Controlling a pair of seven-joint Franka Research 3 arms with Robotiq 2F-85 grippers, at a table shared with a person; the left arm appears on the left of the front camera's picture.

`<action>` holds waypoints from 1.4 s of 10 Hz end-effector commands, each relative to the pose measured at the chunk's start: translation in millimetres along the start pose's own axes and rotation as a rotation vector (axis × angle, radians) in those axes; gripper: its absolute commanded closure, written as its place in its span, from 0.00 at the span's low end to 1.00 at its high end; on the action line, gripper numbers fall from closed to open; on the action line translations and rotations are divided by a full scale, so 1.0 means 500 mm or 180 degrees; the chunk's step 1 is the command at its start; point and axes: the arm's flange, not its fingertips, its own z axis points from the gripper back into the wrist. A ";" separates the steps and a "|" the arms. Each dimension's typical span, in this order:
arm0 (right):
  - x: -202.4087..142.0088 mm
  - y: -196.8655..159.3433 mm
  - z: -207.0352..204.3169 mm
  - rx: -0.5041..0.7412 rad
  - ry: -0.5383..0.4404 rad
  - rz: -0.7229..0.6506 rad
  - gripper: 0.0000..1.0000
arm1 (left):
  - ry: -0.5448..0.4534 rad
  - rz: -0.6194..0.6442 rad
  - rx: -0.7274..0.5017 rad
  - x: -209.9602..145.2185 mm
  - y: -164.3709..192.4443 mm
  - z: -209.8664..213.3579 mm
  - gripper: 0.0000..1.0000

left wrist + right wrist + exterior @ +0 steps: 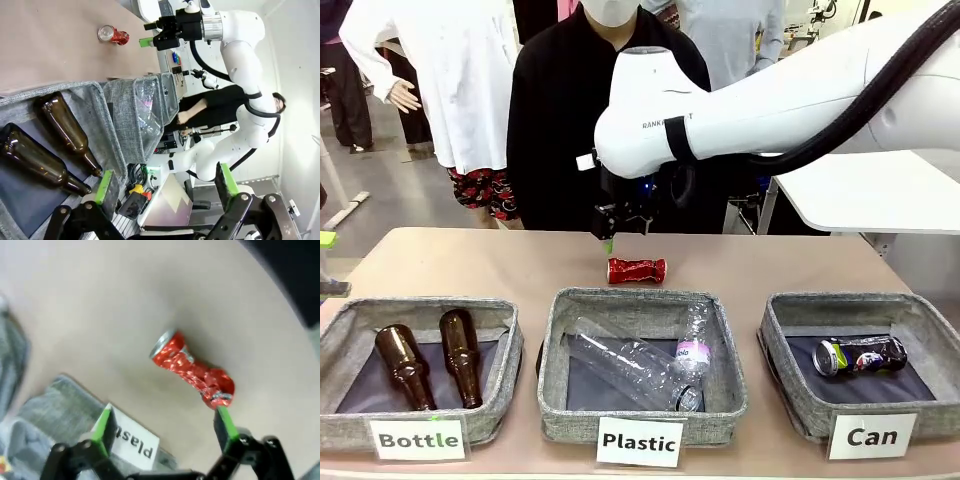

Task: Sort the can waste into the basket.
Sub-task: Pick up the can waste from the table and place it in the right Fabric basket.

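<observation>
Right gripper (165, 432) hovers, jaws apart, above the crinkled red can (192, 367), likely light and flimsy, best pinched across its crushed middle.

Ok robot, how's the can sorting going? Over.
Both jaws open, empty. Right jaws near red can on table. Dark can already in Can basket. Nothing blocking.

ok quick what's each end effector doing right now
Left end effector: open, holding nothing.
Right end effector: open, holding nothing, close to the crinkled red can.
</observation>
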 end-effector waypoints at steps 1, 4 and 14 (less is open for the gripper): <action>0.015 -0.019 -0.013 0.0151 0.0266 0.1443 0.00 | 0.0001 -0.0003 -0.0032 0.001 -0.006 0.006 0.00; -0.013 0.005 -0.025 -0.0060 0.0075 0.2157 0.00 | 0.0001 -0.0003 -0.0032 0.001 -0.006 0.006 0.00; -0.104 -0.024 -0.089 -0.0120 0.0102 0.2270 0.00 | 0.0001 -0.0003 -0.0032 0.001 -0.006 0.006 0.00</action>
